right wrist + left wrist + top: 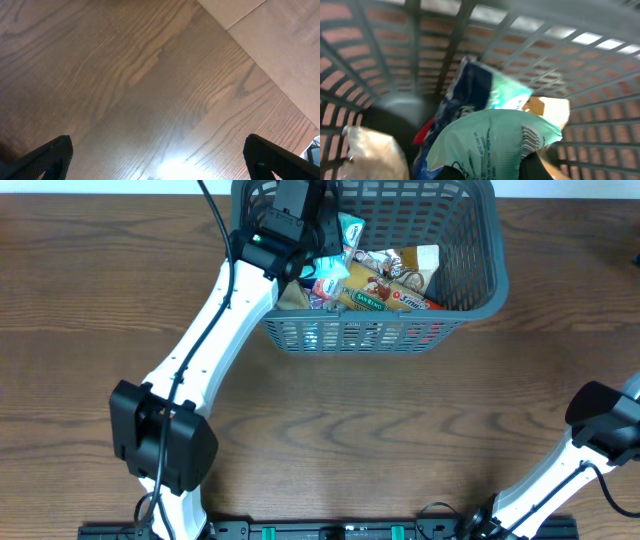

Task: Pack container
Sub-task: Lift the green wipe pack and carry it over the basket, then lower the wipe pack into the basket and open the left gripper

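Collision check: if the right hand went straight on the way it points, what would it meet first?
The wooden table; the right hand is open with nothing nearer in view, though depth is unclear.

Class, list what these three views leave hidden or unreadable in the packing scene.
- Left gripper fingertips: left wrist view, covered by the green packet; overhead, under its own arm.
- Container floor: overhead, mostly buried under snack packets.
- Right gripper: overhead, cut off by the right edge.
- Green packet's print: left wrist view, blurred.
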Available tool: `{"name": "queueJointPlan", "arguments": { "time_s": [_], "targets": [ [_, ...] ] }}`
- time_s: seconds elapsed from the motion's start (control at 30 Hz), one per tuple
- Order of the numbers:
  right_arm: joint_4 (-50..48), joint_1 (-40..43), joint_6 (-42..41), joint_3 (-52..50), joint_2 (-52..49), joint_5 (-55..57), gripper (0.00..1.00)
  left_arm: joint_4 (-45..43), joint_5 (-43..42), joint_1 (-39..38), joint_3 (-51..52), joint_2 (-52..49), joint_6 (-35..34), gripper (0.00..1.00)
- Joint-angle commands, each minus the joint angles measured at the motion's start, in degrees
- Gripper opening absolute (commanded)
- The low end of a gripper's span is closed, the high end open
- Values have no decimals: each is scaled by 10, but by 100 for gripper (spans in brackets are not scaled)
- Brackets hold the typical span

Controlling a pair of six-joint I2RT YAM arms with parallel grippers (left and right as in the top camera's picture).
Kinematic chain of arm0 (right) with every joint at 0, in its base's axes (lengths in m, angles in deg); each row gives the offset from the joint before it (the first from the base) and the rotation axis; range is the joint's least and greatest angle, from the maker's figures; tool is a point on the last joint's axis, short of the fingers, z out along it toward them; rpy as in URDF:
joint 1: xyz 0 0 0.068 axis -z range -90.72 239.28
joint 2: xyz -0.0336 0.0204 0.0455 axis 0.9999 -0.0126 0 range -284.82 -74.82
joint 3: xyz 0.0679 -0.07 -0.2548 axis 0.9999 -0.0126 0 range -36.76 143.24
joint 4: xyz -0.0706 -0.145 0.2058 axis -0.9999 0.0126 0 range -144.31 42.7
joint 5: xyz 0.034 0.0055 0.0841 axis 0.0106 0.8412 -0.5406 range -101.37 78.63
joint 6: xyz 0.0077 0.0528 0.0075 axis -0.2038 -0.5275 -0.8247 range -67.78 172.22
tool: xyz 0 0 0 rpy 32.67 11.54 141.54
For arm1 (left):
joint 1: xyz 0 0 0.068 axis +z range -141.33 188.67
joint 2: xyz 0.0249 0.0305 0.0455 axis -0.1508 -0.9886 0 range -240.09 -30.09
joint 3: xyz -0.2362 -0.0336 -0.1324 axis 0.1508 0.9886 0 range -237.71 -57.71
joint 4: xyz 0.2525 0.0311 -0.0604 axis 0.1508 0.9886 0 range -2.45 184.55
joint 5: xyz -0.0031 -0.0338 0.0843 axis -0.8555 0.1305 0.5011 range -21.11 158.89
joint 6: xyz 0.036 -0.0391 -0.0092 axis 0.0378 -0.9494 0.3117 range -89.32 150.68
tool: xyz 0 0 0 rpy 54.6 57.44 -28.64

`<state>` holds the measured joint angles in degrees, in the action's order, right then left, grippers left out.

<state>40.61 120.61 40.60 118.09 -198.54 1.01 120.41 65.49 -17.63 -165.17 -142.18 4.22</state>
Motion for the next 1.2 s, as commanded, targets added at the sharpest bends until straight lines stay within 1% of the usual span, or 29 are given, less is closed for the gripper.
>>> {"name": "queueJointPlan", "arguments": {
  "time_s": [0.0, 0.07, 0.13, 0.5, 0.57, 0.63, 0.67, 0.7, 0.73, 0.87, 1.03, 1.13, 1.17],
  "targets": [
    [0, 1, -8, -1, 4, 2, 99, 4, 20, 2, -19, -15, 14, 8],
    [0, 1, -8, -1, 4, 2, 99, 5, 29, 2, -19, -16, 14, 10],
    [0, 1, -8, -1, 4, 2, 99, 6, 41, 2, -19, -16, 14, 15],
    [0, 1, -8, -1, 4, 2, 99, 56, 59, 2, -19, -27, 25, 17],
    [0, 1, -8, -1, 4, 2, 99, 59, 61, 2, -19, -28, 25, 29],
    [0, 1, -8, -1, 4, 2, 99, 58, 61, 2, -19, -28, 25, 36],
    [0, 1, -8, -1, 4, 2, 99, 57, 61, 2, -19, -28, 25, 44],
    [0, 1, -8, -1, 4, 2, 99, 56, 61, 2, -19, -28, 25, 48],
    [0, 1, -8, -1, 4, 2, 99, 57, 63, 2, -19, -28, 25, 50],
    [0, 1, -8, -1, 4, 2, 99, 53, 76, 2, -19, -28, 37, 62],
    [0, 1, -8, -1, 4, 2, 99, 42, 102, 2, -30, -17, 70, 84],
    [0, 1, -8, -1, 4, 2, 99, 44, 111, 2, -55, -9, 97, 100],
    [0, 1, -8, -1, 4, 2, 99, 50, 118, 2, -71, -6, 104, 99]
  ]
}}
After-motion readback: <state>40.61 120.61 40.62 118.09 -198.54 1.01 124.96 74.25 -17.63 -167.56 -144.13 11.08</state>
